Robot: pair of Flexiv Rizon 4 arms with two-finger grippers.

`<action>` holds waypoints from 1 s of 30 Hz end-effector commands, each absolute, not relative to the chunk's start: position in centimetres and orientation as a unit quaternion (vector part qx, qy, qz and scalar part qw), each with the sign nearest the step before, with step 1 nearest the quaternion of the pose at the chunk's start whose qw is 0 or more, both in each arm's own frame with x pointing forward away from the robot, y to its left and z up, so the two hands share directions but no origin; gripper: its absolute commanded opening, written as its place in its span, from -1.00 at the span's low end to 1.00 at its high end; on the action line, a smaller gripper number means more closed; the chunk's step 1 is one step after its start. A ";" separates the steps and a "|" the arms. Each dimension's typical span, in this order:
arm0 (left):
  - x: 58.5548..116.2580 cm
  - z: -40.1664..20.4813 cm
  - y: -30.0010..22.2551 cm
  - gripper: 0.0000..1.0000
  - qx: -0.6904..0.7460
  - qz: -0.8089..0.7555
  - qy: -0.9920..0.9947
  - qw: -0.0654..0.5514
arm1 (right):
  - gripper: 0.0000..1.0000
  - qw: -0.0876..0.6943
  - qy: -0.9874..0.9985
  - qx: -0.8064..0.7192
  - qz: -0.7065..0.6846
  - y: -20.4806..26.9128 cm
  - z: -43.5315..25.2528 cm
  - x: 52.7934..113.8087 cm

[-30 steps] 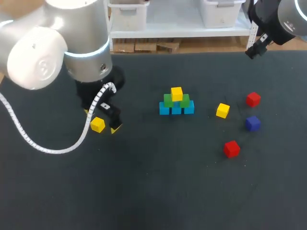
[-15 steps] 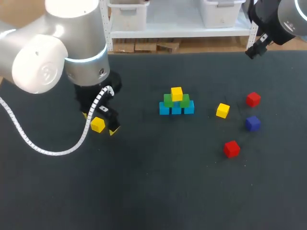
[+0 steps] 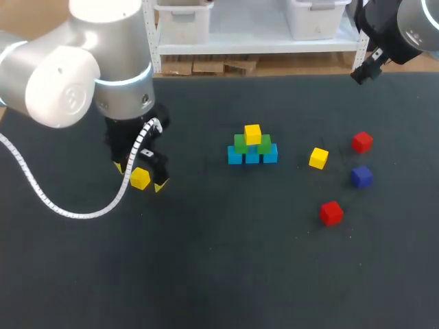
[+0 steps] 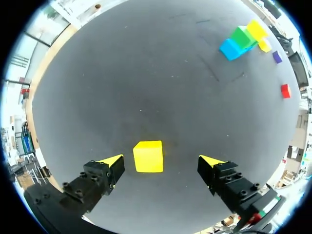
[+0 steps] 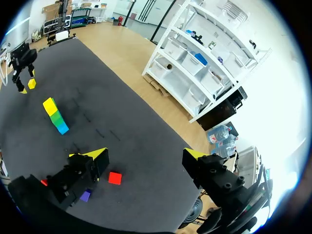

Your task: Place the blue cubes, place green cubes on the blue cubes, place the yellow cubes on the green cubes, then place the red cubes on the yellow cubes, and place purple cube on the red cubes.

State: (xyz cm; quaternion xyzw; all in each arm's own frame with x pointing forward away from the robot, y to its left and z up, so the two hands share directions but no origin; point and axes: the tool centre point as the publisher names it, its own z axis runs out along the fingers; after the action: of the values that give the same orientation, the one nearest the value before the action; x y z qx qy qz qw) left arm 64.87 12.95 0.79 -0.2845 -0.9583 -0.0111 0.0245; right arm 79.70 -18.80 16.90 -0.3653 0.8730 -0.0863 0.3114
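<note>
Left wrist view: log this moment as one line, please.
left jaws open astride yellow cube | right jaws open, empty, far right corner | stack: blue, green, one yellow | phase: pre-grasp

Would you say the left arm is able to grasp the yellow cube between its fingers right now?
Probably yes: the left gripper is open, a finger on either side of the yellow cube, neither touching it, with the stack far off.

Dark surface, matte charcoal cover spread edge to edge (a few faint scuffs and pale specks), straight far edge
</note>
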 end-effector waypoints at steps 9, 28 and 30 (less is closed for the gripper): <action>65.5 0.3 12.6 -0.18 -0.288 -0.008 -0.957 0.038 | 1.00 0.314 0.872 -0.364 -0.088 -18.8 16.8 79.6; 65.2 2.4 10.8 -1.00 -0.433 -0.002 -0.900 0.043 | 1.00 0.314 0.872 -0.364 -0.088 -18.8 16.8 79.6; 65.2 3.2 10.1 -1.00 -0.483 0.002 -0.875 0.038 | 1.00 0.314 0.872 -0.364 -0.088 -18.8 16.8 79.6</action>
State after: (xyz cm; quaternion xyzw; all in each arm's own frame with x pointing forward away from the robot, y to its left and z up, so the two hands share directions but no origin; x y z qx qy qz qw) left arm 64.87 10.68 2.22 -0.3936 -0.9187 -0.0010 0.0332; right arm 79.70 -18.80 16.90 -0.3653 0.8730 -0.0863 0.3114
